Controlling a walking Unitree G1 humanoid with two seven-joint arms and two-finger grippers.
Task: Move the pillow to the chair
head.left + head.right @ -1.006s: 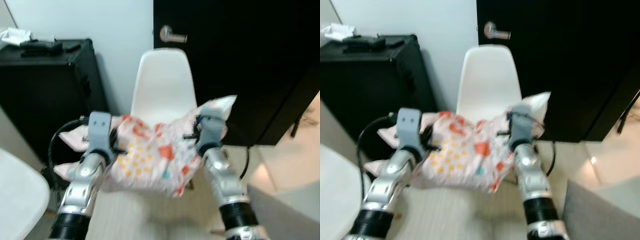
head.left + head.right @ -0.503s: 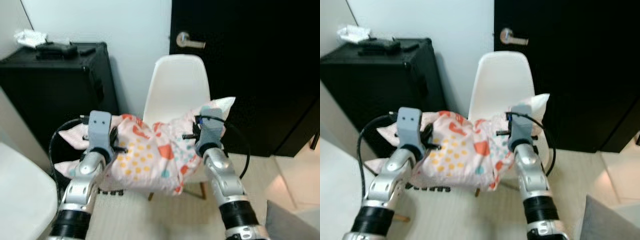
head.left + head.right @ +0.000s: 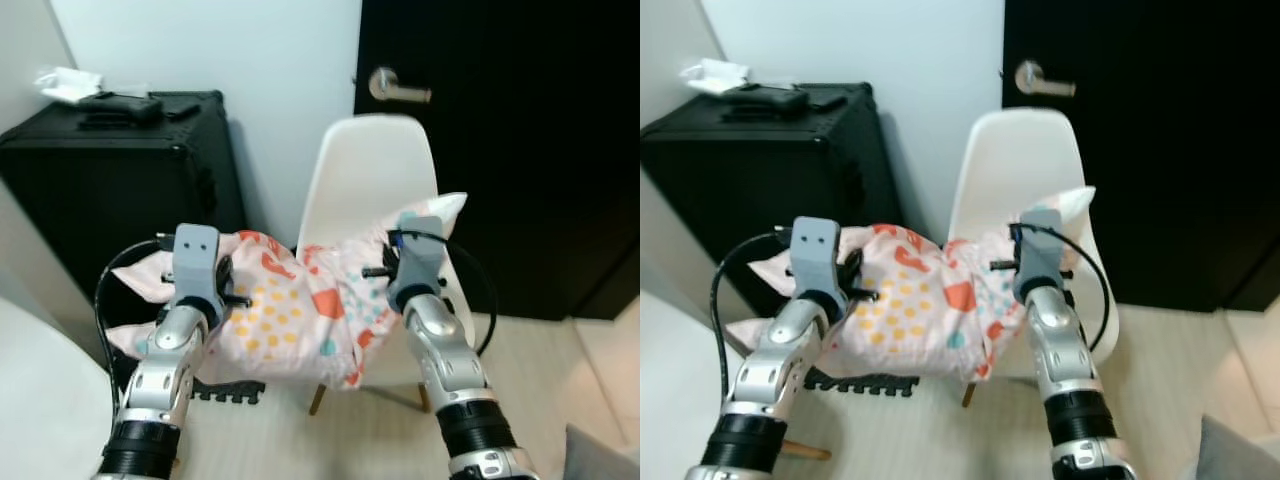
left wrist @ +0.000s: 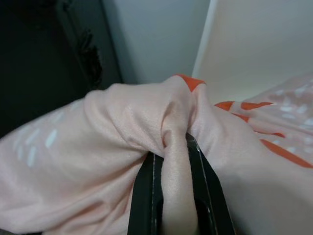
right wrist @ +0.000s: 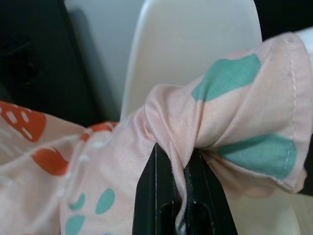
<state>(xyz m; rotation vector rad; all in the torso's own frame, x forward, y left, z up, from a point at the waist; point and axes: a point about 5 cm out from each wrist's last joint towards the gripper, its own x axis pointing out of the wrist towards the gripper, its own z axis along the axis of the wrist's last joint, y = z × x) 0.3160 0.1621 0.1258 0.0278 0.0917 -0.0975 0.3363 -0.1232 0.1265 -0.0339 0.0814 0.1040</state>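
Biggest thing in the shot is the black door [image 3: 510, 150] filling the right side of the room, with a silver lever handle [image 3: 395, 88] up near its left edge, and next to it a plain pale wall. Over on the left there's a big black case [image 3: 110, 190] standing against that wall, with some dark gear and what looks like a crumpled white cloth [image 3: 68, 83] on top, hard to say exactly what from here. Right in the middle sits the white chair [image 3: 372, 185], shell seat and wooden legs, backed up to where wall and door meet. The pillow [image 3: 290, 310] isn't on it, it's hanging in the air in front of the seat, stretched between both arms; it's pale pink with orange, yellow and teal blobs, and its right corner pokes up in front of the chair's backrest. The left gripper [image 4: 168, 188] has its two black fingers pinched tight on a bunched fold of the pillow's left end, and the right gripper [image 5: 177, 193] is doing the same thing on the right end, fabric squeezed between the fingers. Down on the pale floor under the pillow there's a strip of black jagged-edged mat [image 3: 228, 390].
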